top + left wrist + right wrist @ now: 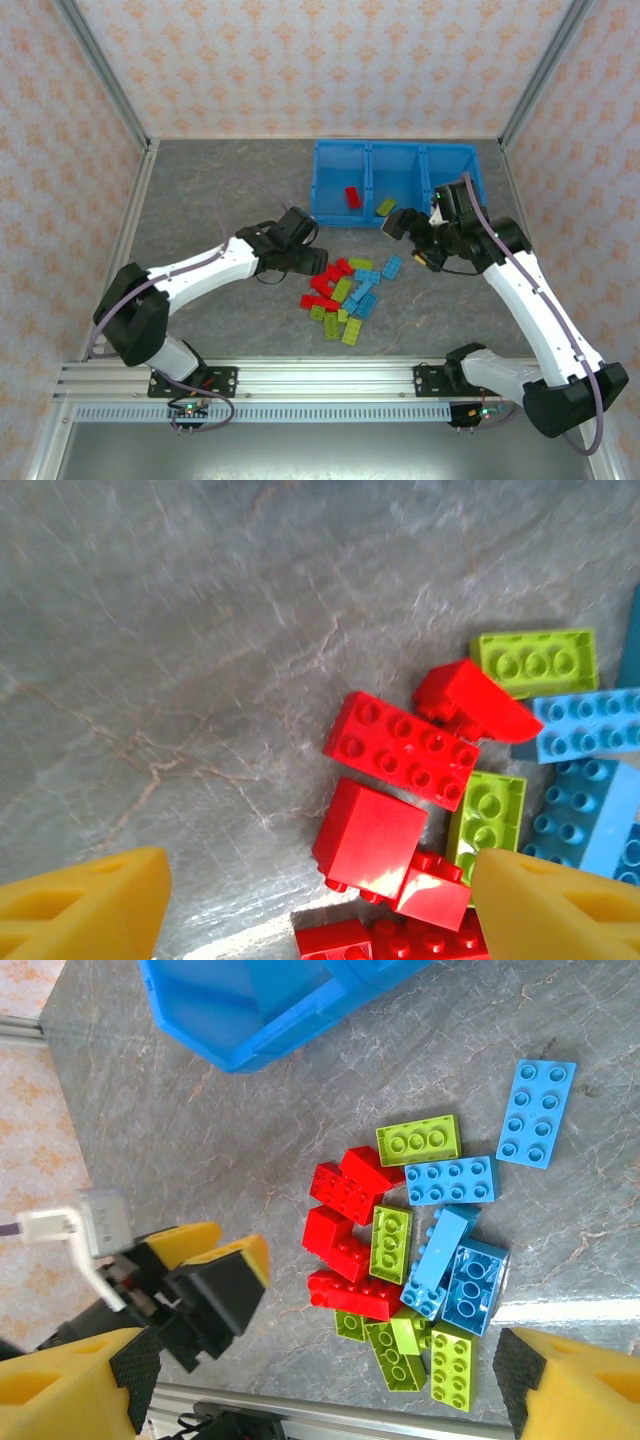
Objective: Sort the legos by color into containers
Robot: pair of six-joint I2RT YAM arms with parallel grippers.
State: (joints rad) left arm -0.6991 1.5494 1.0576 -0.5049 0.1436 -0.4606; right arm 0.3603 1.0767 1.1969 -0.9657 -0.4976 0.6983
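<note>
Containers hold one red brick, one green brick (left gripper, right gripper wide)

1. A row of three bins stands at the back of the table, right of centre.
2. One brick lies in the left bin, and a second brick lies in the middle bin.
3. A pile of bricks lies on the table in front of the bins.
4. The left gripper is just left of the pile. The right gripper is to the pile's right, in front of the bins.

Red, lime and light-blue legos lie jumbled on the worktop near three joined blue bins. The left bin holds a red brick, the middle a lime brick.
</note>
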